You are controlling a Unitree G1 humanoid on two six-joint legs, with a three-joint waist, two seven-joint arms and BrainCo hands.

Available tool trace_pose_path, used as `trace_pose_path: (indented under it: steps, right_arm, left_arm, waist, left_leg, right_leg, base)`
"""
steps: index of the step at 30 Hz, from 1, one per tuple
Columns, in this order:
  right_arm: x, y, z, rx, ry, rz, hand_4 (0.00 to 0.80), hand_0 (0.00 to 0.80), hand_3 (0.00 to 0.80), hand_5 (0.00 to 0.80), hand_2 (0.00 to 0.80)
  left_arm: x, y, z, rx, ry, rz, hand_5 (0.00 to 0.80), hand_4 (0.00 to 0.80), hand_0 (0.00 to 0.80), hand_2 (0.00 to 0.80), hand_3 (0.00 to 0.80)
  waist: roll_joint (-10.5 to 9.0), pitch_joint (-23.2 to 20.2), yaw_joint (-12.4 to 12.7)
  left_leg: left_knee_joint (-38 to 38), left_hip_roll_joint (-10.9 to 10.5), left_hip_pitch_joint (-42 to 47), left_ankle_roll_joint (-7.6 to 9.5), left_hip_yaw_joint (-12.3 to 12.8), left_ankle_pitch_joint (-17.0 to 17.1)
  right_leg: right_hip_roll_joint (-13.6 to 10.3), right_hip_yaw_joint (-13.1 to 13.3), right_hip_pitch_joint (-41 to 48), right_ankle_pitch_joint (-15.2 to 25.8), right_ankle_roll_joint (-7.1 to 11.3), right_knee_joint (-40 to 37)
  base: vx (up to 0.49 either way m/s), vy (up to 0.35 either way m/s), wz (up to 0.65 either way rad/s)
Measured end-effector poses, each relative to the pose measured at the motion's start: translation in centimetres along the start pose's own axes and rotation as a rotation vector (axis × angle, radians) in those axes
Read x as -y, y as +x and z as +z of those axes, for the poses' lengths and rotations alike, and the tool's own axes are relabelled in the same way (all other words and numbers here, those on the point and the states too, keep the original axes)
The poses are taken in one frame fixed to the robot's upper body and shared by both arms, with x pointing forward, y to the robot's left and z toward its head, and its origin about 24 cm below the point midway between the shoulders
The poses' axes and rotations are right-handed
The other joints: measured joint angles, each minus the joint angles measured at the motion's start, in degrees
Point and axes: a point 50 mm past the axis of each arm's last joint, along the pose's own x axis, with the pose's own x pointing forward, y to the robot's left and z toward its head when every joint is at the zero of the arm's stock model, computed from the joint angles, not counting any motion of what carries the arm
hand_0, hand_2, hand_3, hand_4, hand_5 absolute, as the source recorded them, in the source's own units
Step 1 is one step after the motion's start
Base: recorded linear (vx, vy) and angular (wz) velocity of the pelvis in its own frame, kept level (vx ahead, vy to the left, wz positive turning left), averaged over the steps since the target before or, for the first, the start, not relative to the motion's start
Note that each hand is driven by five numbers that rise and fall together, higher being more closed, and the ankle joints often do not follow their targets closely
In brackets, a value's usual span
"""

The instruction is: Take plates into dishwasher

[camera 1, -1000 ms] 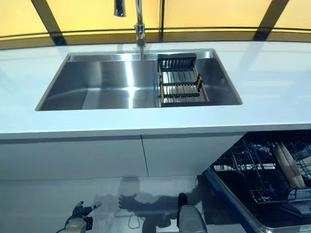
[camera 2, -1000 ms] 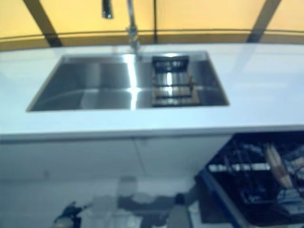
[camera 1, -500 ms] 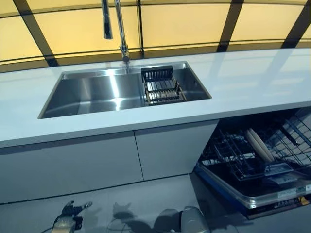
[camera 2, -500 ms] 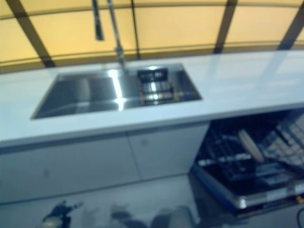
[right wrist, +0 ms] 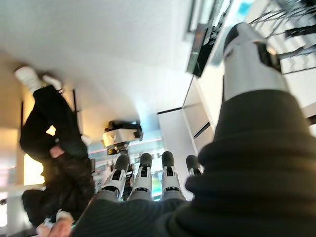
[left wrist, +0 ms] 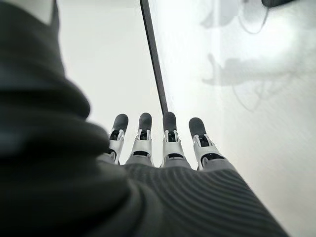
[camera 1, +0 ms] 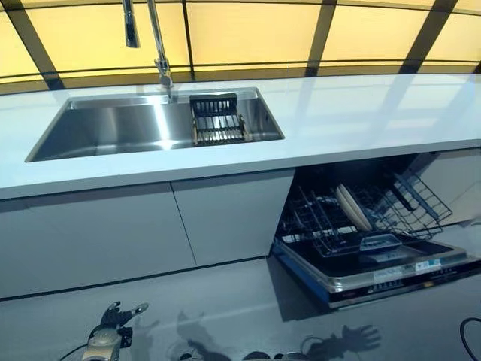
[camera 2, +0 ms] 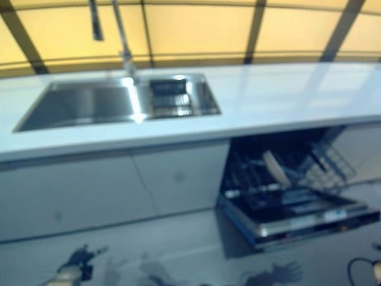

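A long white countertop (camera 1: 361, 113) runs across the scene, with a rectangular stainless-steel sink (camera 1: 113, 128) sunk into its left part and a tall chrome tap (camera 1: 154, 45) standing at the sink's back edge. Inside the sink, at its right end, sits a small dark slatted drain rack (camera 1: 216, 120). Under the counter are plain white cabinet doors (camera 1: 135, 233), and to their right the dishwasher (camera 1: 376, 259) stands open, its door folded down flat and its dark wire lower rack (camera 1: 331, 222) pulled out over the door. Pale round plates (camera 1: 352, 207) stand on edge in that rack, leaning slightly, near its middle (how many there are is hard to tell). The left hand (camera 1: 113, 323) hangs low near the pale grey floor (camera 1: 225, 308), well apart from the counter and the dishwasher; its own wrist view shows the fingers (left wrist: 169, 138) straight and lying side by side, holding nothing, with only the floor and the cabinet base beyond them. The right hand (right wrist: 143, 180) shows only in its own wrist view, with its fingers likewise stretched out in a row and empty; past them a person in dark clothes (right wrist: 54, 148) can be seen, along with part of the wire rack at the view's corner.
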Motion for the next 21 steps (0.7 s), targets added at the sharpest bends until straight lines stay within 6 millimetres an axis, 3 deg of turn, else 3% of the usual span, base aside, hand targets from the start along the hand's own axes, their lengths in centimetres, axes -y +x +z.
trace_pose_path:
  steps: [3, 6, 9, 12, 14, 15, 16, 17, 18, 20, 21]
  right_arm:
    - [-0.1, -0.1, -0.7, -0.009, -0.022, 0.010, 0.000, 0.000, 0.000, 0.000, 0.000]
    - [-0.2, -0.1, -0.9, -0.013, -0.029, 0.043, 0.000, 0.000, 0.000, 0.000, 0.000]
    - [-0.3, 0.0, -1.3, -0.028, -0.048, 0.058, 0.000, 0.000, 0.000, 0.000, 0.000]
    - [-0.2, 0.2, -1.7, -0.050, -0.053, 0.053, 0.000, 0.000, 0.000, 0.000, 0.000]
    - [-0.2, 0.3, -1.4, -0.037, -0.042, 0.052, 0.000, 0.000, 0.000, 0.000, 0.000]
    - [-0.2, 0.3, -1.4, -0.032, -0.039, 0.050, 0.000, 0.000, 0.000, 0.000, 0.000]
    - [-0.4, 0.2, -1.3, -0.028, -0.034, 0.049, 0.000, 0.000, 0.000, 0.000, 0.000]
    - [-0.4, 0.1, -0.2, 0.013, -0.009, 0.047, 0.000, 0.000, 0.000, 0.000, 0.000]
    - [0.1, 0.1, 0.3, 0.039, -0.001, 0.025, 0.000, 0.000, 0.000, 0.000, 0.000]
    - [0.3, 0.0, 0.0, 0.045, -0.008, -0.011, 0.000, 0.000, 0.000, 0.000, 0.000]
    - [-1.4, -0.6, -0.8, 0.009, -0.003, 0.025, 0.000, 0.000, 0.000, 0.000, 0.000]
  left_arm:
    - [-0.2, -0.2, -1.0, -0.032, 0.005, 0.006, 0.000, 0.000, 0.000, 0.000, 0.000]
    - [-0.8, -0.9, -4.1, -0.122, 0.010, 0.024, 0.000, 0.000, 0.000, 0.000, 0.000]
    - [-1.4, -1.5, -6.5, -0.195, 0.003, 0.046, 0.000, 0.000, 0.000, 0.000, 0.000]
    - [-0.7, -1.7, -6.8, -0.202, 0.021, 0.026, 0.000, 0.000, 0.000, 0.000, 0.000]
    - [0.4, -1.4, -5.9, -0.171, 0.022, 0.001, 0.000, 0.000, 0.000, 0.000, 0.000]
    - [0.7, -1.3, -5.3, -0.152, 0.021, -0.007, 0.000, 0.000, 0.000, 0.000, 0.000]
    - [0.9, -1.0, -4.3, -0.115, 0.021, -0.011, 0.000, 0.000, 0.000, 0.000, 0.000]
    - [0.8, -0.9, -3.8, -0.096, 0.021, -0.017, 0.000, 0.000, 0.000, 0.000, 0.000]
    - [0.9, -0.7, -3.0, -0.068, 0.016, -0.022, 0.000, 0.000, 0.000, 0.000, 0.000]
    - [1.3, -0.2, -0.6, -0.001, 0.019, -0.035, 0.000, 0.000, 0.000, 0.000, 0.000]
    - [1.1, 0.3, 2.2, 0.071, 0.032, -0.032, 0.000, 0.000, 0.000, 0.000, 0.000]
  waist:
    - [-0.98, -0.7, -0.2]
    - [-0.68, -0.8, 0.0]
    - [0.62, -0.2, 0.2]
    - [2.92, 1.2, 0.3]
    - [4.52, 1.6, 0.2]
    - [4.76, 1.5, -0.1]
    - [3.41, 1.7, 0.0]
    - [0.90, 1.6, -0.4]
    - [0.88, 1.7, -1.6]
    - [2.88, 1.0, -4.1]
    - [1.57, 1.4, -4.7]
  left_leg:
    - [-2.0, -0.5, 0.2, -0.14, 0.1, 1.2]
    - [-3.3, -0.7, 0.2, -0.09, -0.1, 2.2]
    - [-3.5, -0.6, 0.3, -0.46, -0.2, 3.2]
    - [-3.3, -0.7, 0.1, 0.53, 1.8, 4.6]
    - [-3.9, -1.0, -0.8, 0.87, 2.4, 6.4]
    - [-5.6, -1.4, -1.0, -0.43, 2.4, 8.2]
    - [-0.5, -2.7, -2.0, -0.99, 2.9, 3.6]
    - [8.9, -5.7, -1.6, 1.20, 3.0, -1.9]
    - [11.2, -6.9, -0.1, 1.72, 2.8, -5.0]
    - [3.0, -7.0, 3.5, 1.96, 0.6, -7.3]
    - [-0.8, -7.5, 3.6, 2.89, -0.6, -5.8]
  right_leg:
    - [-0.2, 0.3, -0.1, 0.7, 0.24, -1.2]
    - [0.3, 0.0, 1.4, 2.7, 0.60, -4.6]
    - [1.3, -1.2, 3.7, 4.3, 0.20, -8.5]
    - [1.2, -3.5, 4.5, 4.0, -0.34, -9.1]
    - [1.3, -4.1, 4.4, 3.8, -0.66, -9.1]
    - [0.9, -4.6, 4.3, 4.1, -1.07, -9.6]
    - [-1.0, -5.8, 4.2, 5.6, -1.90, -10.9]
    - [-4.5, -6.0, 3.7, 6.8, -1.05, -10.9]
    - [-4.7, -6.2, 4.1, 7.1, -0.19, -10.2]
    - [-3.2, -7.6, 1.7, 6.0, 0.66, -6.6]
    - [-3.6, -7.3, -0.7, 4.9, 1.08, -4.1]
  base:
    - [-0.061, -0.146, 0.01]
    - [-0.081, -0.177, 0.09]
    - [-0.166, -0.066, 0.21]
    - [-0.257, -0.023, 0.42]
    - [-0.174, 0.031, 0.45]
    - [-0.162, 0.097, 0.40]
    - [-0.209, 0.199, 0.12]
    - [-0.243, 0.220, 0.07]
    - [-0.287, 0.174, 0.19]
    - [-0.261, 0.025, 0.76]
    - [-0.216, -0.001, 0.72]
